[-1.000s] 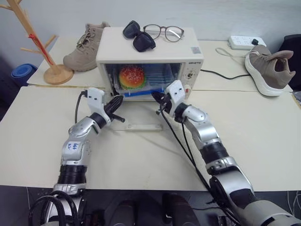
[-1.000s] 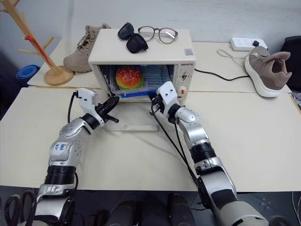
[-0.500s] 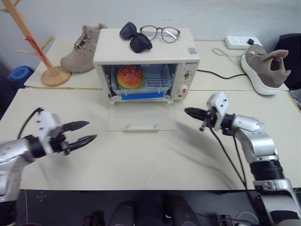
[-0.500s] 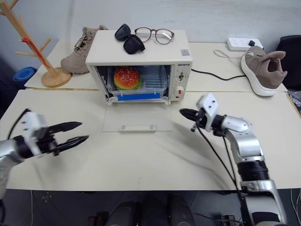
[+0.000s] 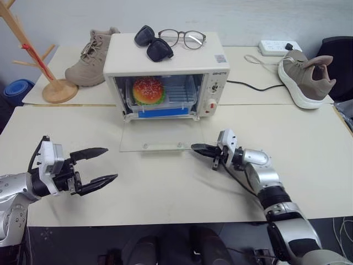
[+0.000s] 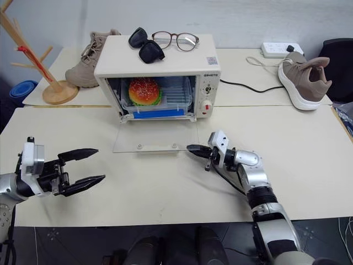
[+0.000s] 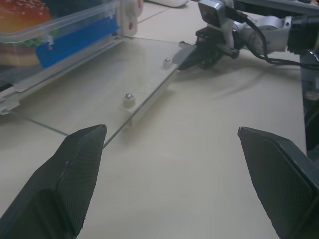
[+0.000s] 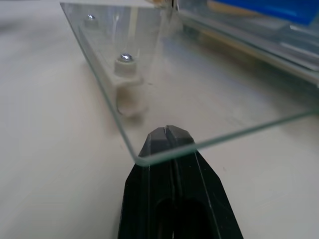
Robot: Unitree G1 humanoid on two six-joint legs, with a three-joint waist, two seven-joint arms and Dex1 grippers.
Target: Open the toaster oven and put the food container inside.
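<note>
The cream-white toaster oven (image 5: 165,55) stands at the middle back of the table, its glass door (image 5: 160,137) folded down flat on the tabletop. Inside sits the clear food container (image 5: 171,95) with a blue strip and a sesame-bun burger (image 5: 148,90). My left gripper (image 5: 109,164) is open, hovering low over the table well to the left of the door, empty. Shut, my right gripper (image 5: 194,147) points left with its tip at the door's front right corner; in the right wrist view the tip (image 8: 167,133) lies just under the glass edge (image 8: 164,149).
Sunglasses (image 5: 154,43) and spectacles (image 5: 185,37) lie on the oven top. A tan boot (image 5: 88,49) and wooden rack (image 5: 52,88) stand back left. A sneaker (image 5: 306,77), power strip (image 5: 278,45) and black cable (image 5: 248,85) are back right.
Both grippers have drawn back from the oven mouth. The left swung out to the left and opened. The right dropped to the door's front right corner, staying shut.
</note>
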